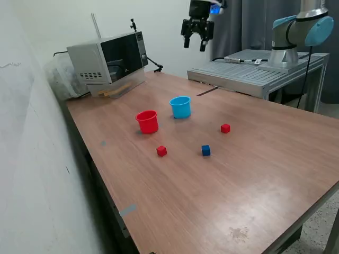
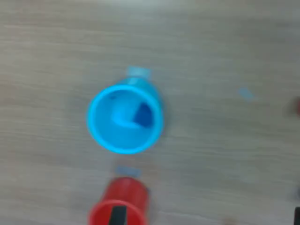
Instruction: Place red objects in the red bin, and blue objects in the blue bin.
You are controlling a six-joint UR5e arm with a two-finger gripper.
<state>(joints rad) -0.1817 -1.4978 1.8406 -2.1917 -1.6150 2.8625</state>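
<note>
In the exterior view the claw [image 1: 195,42] hangs high above the far edge of the tabletop [image 1: 254,174], well clear of everything on it; its two fingers stand apart with nothing between them. The light blue cup [image 1: 180,107] stands upright toward the far part of the tabletop, and the red cup [image 1: 147,121] stands upright just beside it, a little nearer the edge on the exterior view's left. One red cube [image 1: 161,151] lies nearer the front than the red cup, apart from it. A dark blue cube [image 1: 206,151] lies beside that red cube toward the exterior view's right, the two well apart. A second red cube [image 1: 225,128] rests further toward the right edge, apart from the blue cup. A microwave [image 1: 108,57] sits at the far left corner.

The wrist view, blurred, looks straight down into the light blue cup [image 2: 124,118]. A dark blue cube [image 2: 143,115] lies inside it on the bottom, against the wall. The red cup [image 2: 119,206] shows partly at the picture's edge, near the blue cup but not touching it. The claw's two black fingertips show at the bottom edge here.
</note>
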